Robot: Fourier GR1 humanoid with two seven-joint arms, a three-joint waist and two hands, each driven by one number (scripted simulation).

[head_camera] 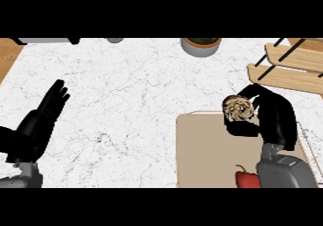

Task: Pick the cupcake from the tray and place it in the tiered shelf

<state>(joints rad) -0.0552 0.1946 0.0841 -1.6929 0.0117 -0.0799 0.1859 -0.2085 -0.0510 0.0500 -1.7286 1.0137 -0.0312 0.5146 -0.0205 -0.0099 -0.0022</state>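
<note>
Curling its black fingers around the small, swirl-topped tan cupcake (237, 108) at the frame's right, above the beige rectangular tray (203, 150), the right hand (272, 117) holds something likely light, soft and crushable, best held by its base, while the left hand (40, 119) rests open at left, over the marble counter.

Marble counter (138, 88) w/ tray (203, 154), pot (201, 46)

Two matte black hands with long, slim, jointed fingers and a stubbier thumb each, the left hand (35, 128) and the right hand (276, 118), sit on smooth grey, rounded forearm casings. The right grey forearm shell (285, 171) narrows to a short neck at the wrist; the left grey forearm shell (22, 177) looks the same.
</note>
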